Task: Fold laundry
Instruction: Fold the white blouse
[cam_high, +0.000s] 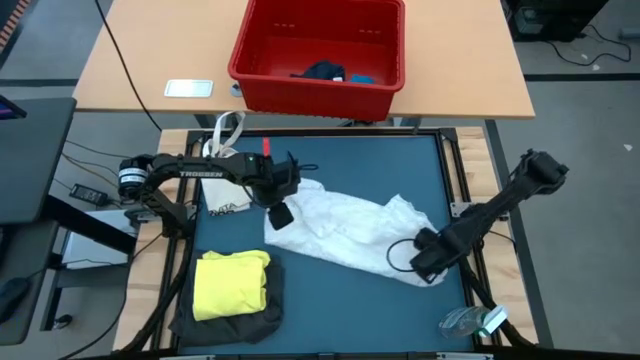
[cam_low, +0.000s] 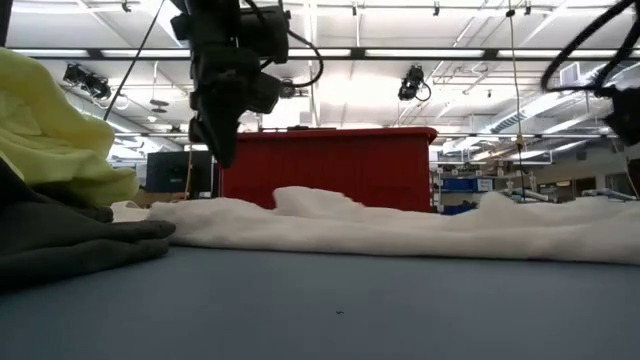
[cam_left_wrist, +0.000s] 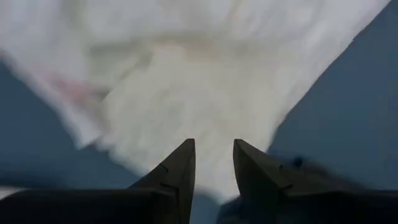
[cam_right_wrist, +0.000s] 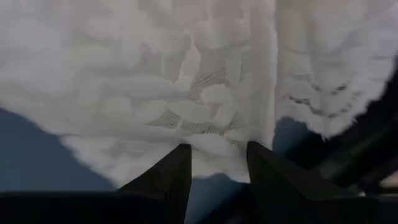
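Note:
A white cloth (cam_high: 345, 230) (cam_low: 400, 230) lies rumpled across the middle of the blue mat (cam_high: 340, 310). My left gripper (cam_high: 280, 215) (cam_low: 215, 140) (cam_left_wrist: 212, 143) hangs open above the cloth's left end (cam_left_wrist: 186, 81), clear of it. My right gripper (cam_high: 425, 265) (cam_right_wrist: 217, 148) points down, open, at the cloth's right end (cam_right_wrist: 155, 81). A folded yellow T-shirt (cam_high: 230, 285) (cam_low: 50, 130) rests on a dark grey garment (cam_high: 230, 325) (cam_low: 70, 240) at the near left. A dark navy garment (cam_high: 322, 71) and a small blue piece (cam_high: 362, 77) lie in the red basket (cam_high: 320, 95). My right gripper's fingertips (cam_right_wrist: 180, 152) stand at the white cloth's right edge (cam_right_wrist: 211, 140), coming from above. Nothing shows between the fingers, and I cannot tell whether they touch the cloth.
The red basket (cam_low: 330, 165) stands on the wooden table beyond the mat's far edge. A small white bag with strap handles (cam_high: 225, 165) lies at the mat's far left corner, under my left arm. A clear plastic piece (cam_high: 470, 322) sits off the near right corner.

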